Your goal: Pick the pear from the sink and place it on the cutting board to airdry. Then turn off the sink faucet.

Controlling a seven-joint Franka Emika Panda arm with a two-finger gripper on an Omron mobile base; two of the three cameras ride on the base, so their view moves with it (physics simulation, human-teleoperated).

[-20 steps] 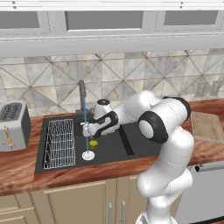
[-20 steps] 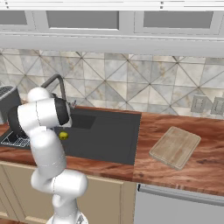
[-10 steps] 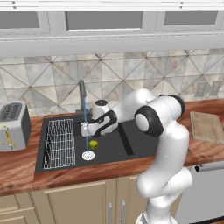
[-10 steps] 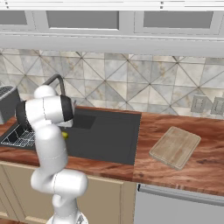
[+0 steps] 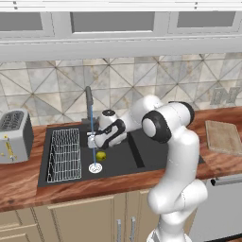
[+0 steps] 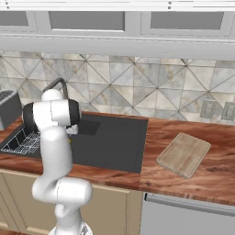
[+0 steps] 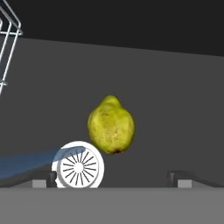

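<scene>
Seen from the hand view, near to far: two dark fingertips (image 7: 43, 178) low at lower left and lower right, wide apart, nothing between them. So: end effector (image 7: 116, 178) spread open, empty, poised short of the fruit.

Just beyond, at frame centre: the pear (image 7: 111, 126), yellow-green, speckled, lying on the dark floor of the sink (image 7: 175, 87), narrow end toward the top of the frame. Just beside its lower left, the round white drain (image 7: 78, 166), with a pale blue stream of water landing on it from the left edge. Touching the pear or merely beside it: cannot tell. White wire rack (image 7: 8, 39) at upper left, well apart.

Handling, as a judgement: light, firm, but smooth, rounded and probably wet, so slippery; skin likely to bruise under a hard pinch. Best taken across the broad belly, pads on opposite flanks, not on the tapering neck where it would squirt out. Likely to roll if nudged on one side first.

Left base view: end effector (image 5: 94, 142) left of centre, low over the basin, the pear (image 5: 100, 155) just below it; the sink faucet (image 5: 88, 101) upright behind, water running. Farther off, on the table at far right: the cutting board (image 5: 223, 136), bare.
</scene>
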